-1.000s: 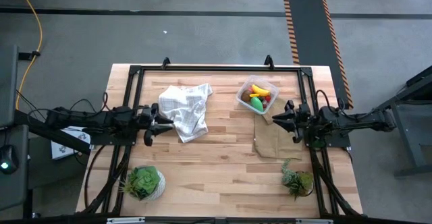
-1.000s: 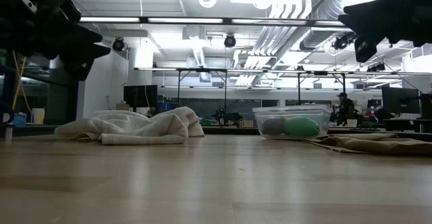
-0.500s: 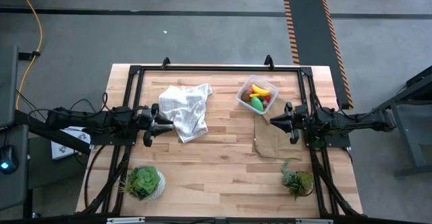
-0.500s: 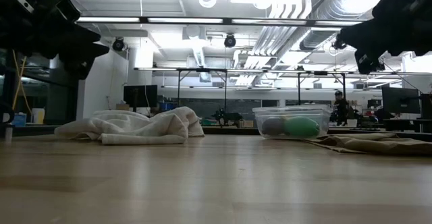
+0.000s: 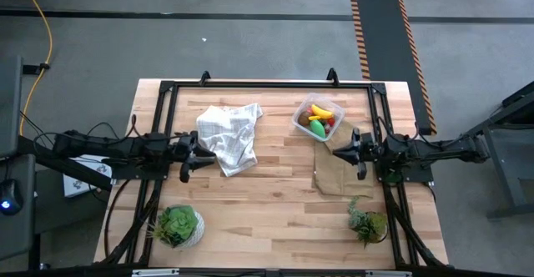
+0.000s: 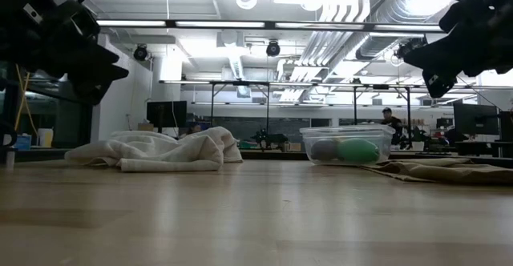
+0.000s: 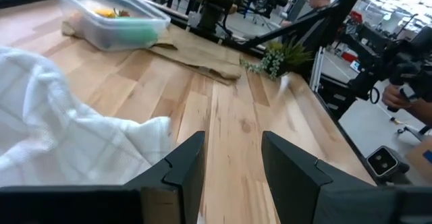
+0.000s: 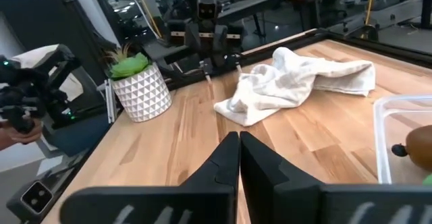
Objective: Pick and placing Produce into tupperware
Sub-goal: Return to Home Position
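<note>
The clear tupperware (image 5: 317, 118) stands on the table at the far right. Produce lies inside it: a yellow banana (image 5: 322, 111), a green oval (image 5: 318, 128) and a brown ball (image 8: 421, 144). My left gripper (image 7: 233, 143) hovers open above the near edge of the white checked cloth (image 5: 228, 135), pointing toward the table's right side. My right gripper (image 8: 239, 158) is shut on nothing and hovers level. It is just near-right of the tupperware, above the far end of the brown cloth (image 5: 338, 173), pointing toward the table's left side.
A potted plant in a white faceted pot (image 5: 178, 224) stands at the near left, and a smaller leafy plant (image 5: 367, 221) at the near right. Bare wood (image 5: 275, 185) lies between the two grippers. A black frame (image 5: 267, 85) runs around the table's edges. A person shows in the room beyond.
My right gripper has shut its fingers on nothing and has tipped its fingertips down to level, staying beside the tupperware.
</note>
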